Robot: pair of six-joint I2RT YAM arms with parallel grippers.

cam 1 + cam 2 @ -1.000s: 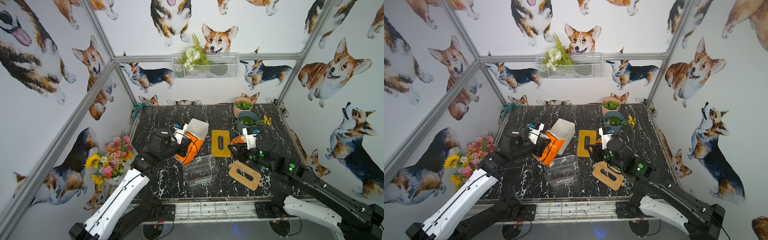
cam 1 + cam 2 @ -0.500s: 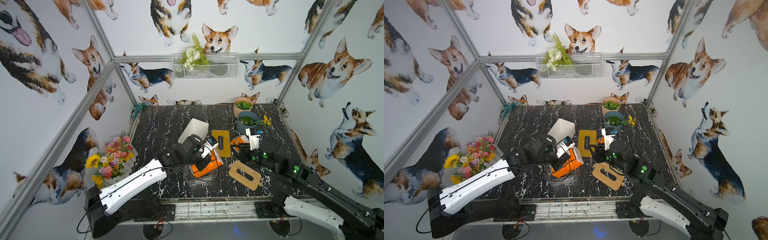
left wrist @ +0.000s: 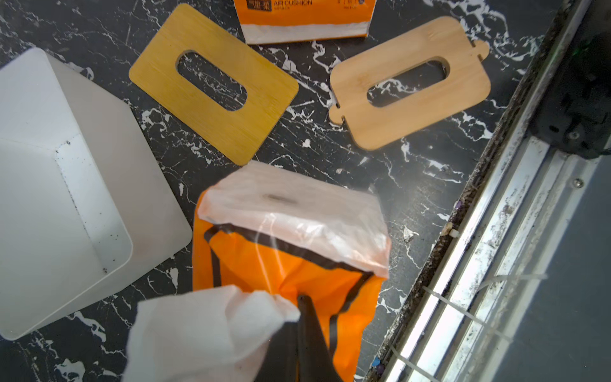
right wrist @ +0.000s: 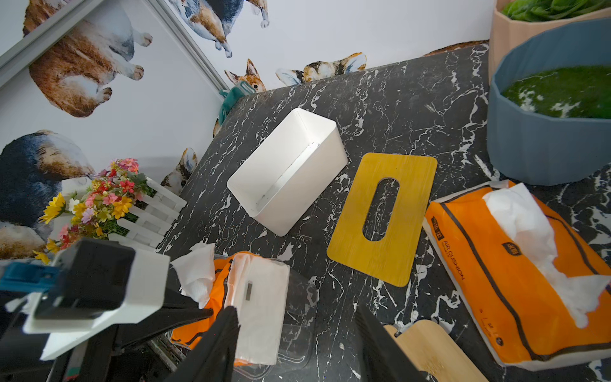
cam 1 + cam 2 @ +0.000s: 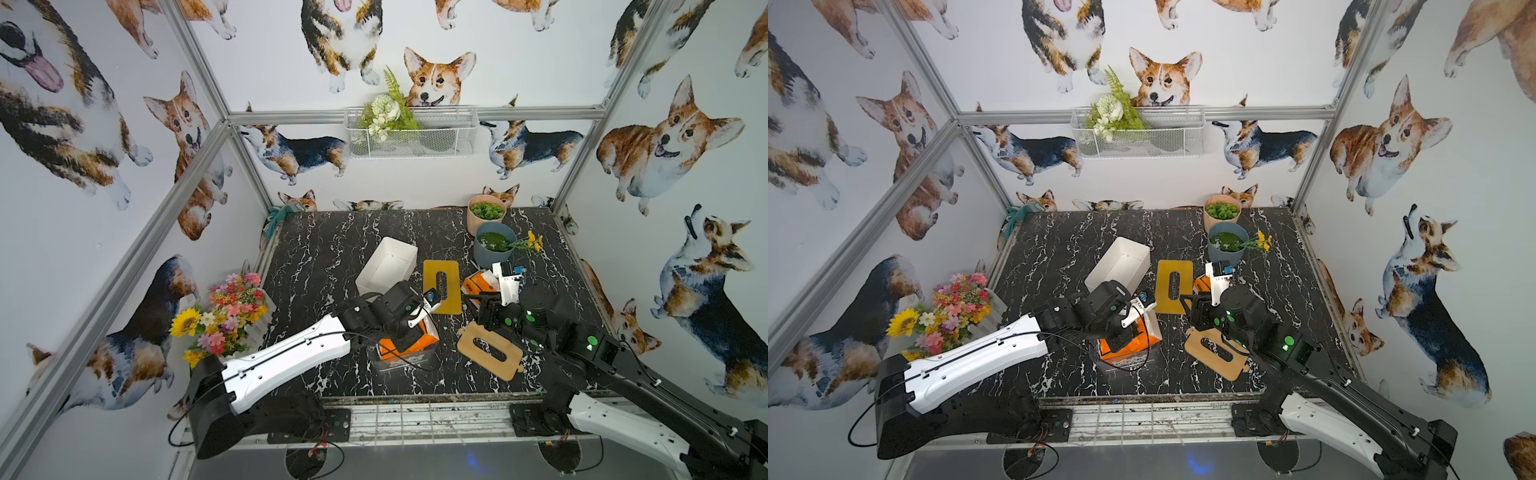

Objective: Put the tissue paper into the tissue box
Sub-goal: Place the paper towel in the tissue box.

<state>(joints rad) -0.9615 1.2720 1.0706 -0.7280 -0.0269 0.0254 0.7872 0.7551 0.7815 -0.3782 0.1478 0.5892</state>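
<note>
My left gripper (image 3: pixel 302 317) is pressed together on the top seam of the orange plastic-wrapped tissue pack (image 5: pixel 409 345), pinching the wrapper beside a white sheet (image 3: pixel 205 330) that sticks out of it. The pack sits at about 6 o'clock on the black marble table (image 5: pixel 332 257), over the clear plastic tissue box (image 5: pixel 415 365). I cannot tell how deep it is inside. In both top views its long axis runs roughly from 8 to 2 o'clock. Its clear, white-looking end (image 3: pixel 294 211) points toward 2 o'clock, at the yellow wooden lid with a slot (image 5: pixel 441 286).

My right gripper (image 4: pixel 294 317) is spread, nothing between the fingers, and hovers at 3 o'clock from the pack, above the far edge of the pale bamboo lid with a slot (image 5: pixel 490 351). That lid lies flat, apart from the clear box.

The white open-topped plastic box (image 5: pixel 388 266) stands at 12 o'clock from the pack, just beside the yellow lid. A 2nd orange tissue pack (image 4: pixel 496 281) lies flat at 2 o'clock, with tissue pulled up from its top. It is near the blue-grey round pot (image 5: pixel 492 249).
</note>
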